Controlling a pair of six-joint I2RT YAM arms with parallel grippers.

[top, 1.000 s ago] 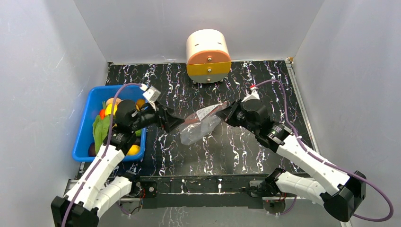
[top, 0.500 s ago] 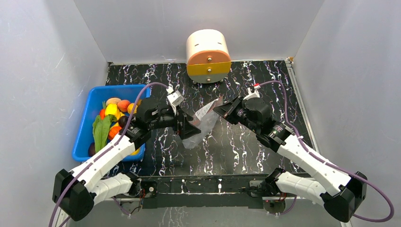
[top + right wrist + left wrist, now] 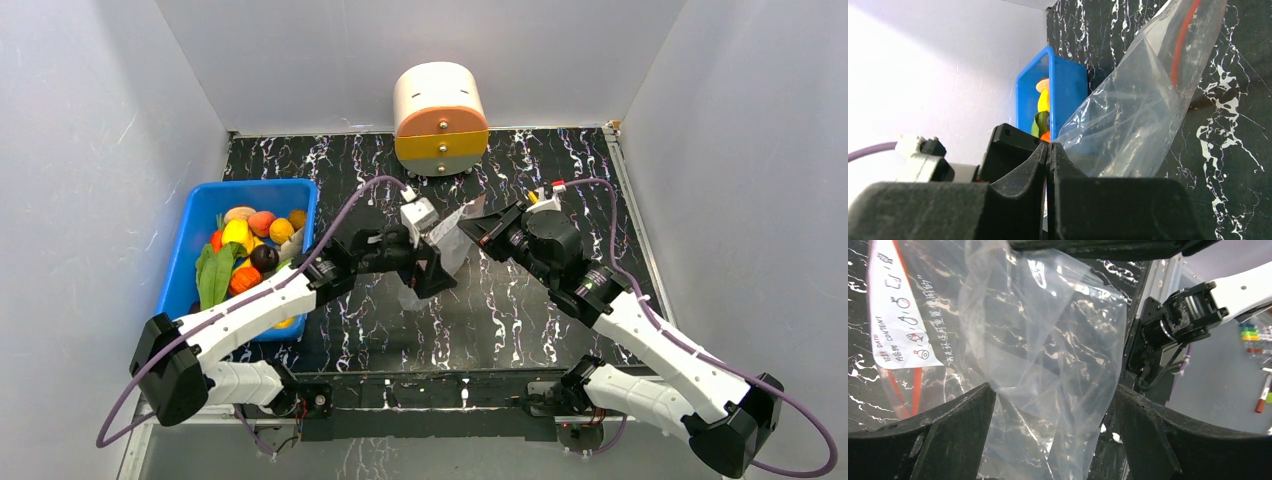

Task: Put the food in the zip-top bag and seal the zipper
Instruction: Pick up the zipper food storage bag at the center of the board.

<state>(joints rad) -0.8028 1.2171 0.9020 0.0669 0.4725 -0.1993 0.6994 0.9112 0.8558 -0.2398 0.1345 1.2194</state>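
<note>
A black marbled desk [image 3: 500,330] fills the floor of a grey-walled booth. A blue bin [image 3: 172,290] sits along the desk's left edge. A round cream and orange drawer unit [image 3: 440,118] stands at the middle of the far edge.

Near the centre of the desk, the zip-top bag [image 3: 445,245] is lifted by its upper end, and its clear crinkled body droops toward the desk. The food [image 3: 245,255] lies heaped in the bin, well apart from the bag: a leafy green with yellow, orange and dark pieces.

The right pincer [image 3: 472,228] reaches in from the right and is clamped on the bag's upper edge, its fingers [image 3: 1023,170] pressed together on the film. The left pincer [image 3: 432,272] is spread wide, with one finger either side of the bag's lower body. Whether it touches the film cannot be told.

The zipper [image 3: 909,385], a thin red-orange strip, runs under a white printed label [image 3: 898,325]; whether it is sealed cannot be told
</note>
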